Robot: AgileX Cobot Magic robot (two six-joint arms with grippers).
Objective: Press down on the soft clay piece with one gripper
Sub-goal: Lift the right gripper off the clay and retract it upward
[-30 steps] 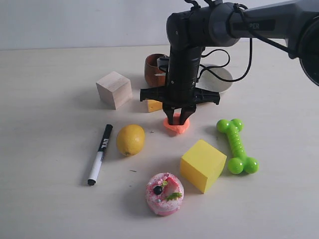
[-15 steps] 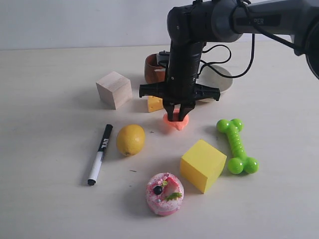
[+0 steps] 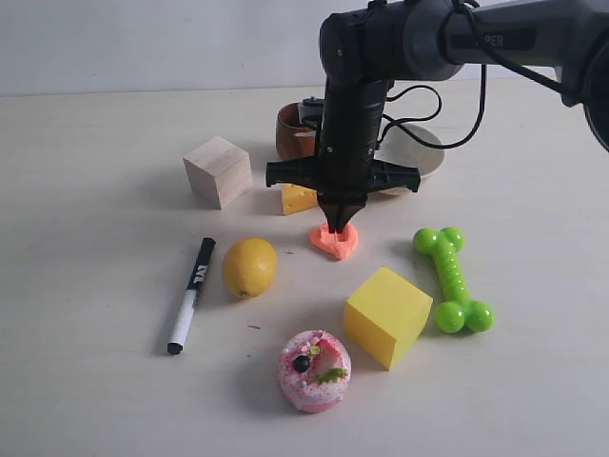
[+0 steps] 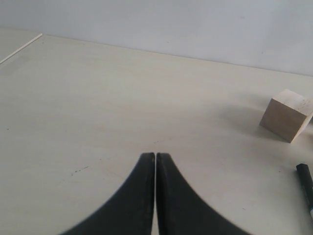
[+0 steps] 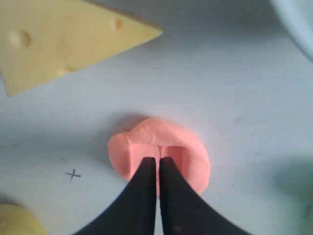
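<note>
Atop 1 soft clay piece, 1 right pincer, jaws together; 1 cheese wedge beside

The right arm has dark grey, rounded, glossy housings, pale lettering ending "PER", and thin black cables looping beside it. The right gripper has a black crossbar and 2 matte black fingers curving to points; the left gripper looks alike

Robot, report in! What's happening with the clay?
Right gripper shut, fingers on soft clay piece. Left gripper shut, away. Clay dented. Cheese wedge nearby, not touching.
</note>
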